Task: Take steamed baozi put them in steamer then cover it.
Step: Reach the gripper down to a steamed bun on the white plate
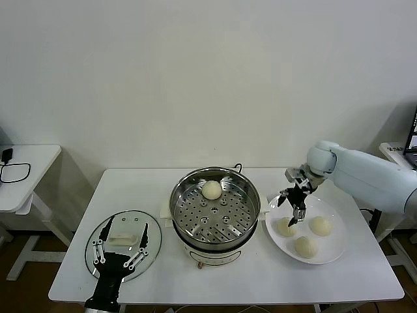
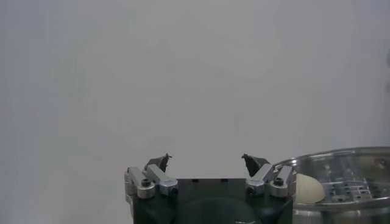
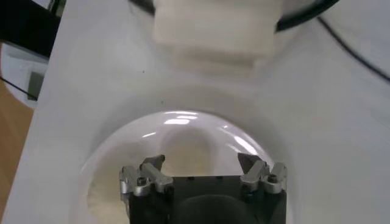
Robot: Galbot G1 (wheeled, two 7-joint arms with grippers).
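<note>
Three steamed baozi lay on a white plate directly beneath the right pincer, which hung open just above the nearest bun. A fourth baozi sat inside the steamer, to that pincer's left on the worktop. The left pincer hovered open over the glass lid, far left.

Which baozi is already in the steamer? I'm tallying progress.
Only the baozi at the far side of the steamer tray; the other three still lie on the white plate.

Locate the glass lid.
In the head view, the glass lid lies flat on the table's left side, beside the steamer, under the left gripper.
</note>
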